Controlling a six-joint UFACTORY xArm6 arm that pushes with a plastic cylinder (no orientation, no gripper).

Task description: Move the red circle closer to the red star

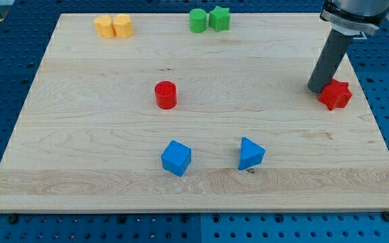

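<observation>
The red circle (165,94) is a short red cylinder left of the board's middle. The red star (335,94) lies near the view's right edge of the board. My tip (317,89) is the lower end of a thick dark rod that comes down from the view's top right. It rests just left of the red star, touching or nearly touching it. The tip is far to the right of the red circle.
Two yellow blocks (113,26) sit together at the top left. A green circle (197,20) and a green star (219,18) sit at the top middle. A blue cube (175,158) and a blue triangular block (250,153) lie near the bottom. The wooden board (80,155) lies on a blue perforated table.
</observation>
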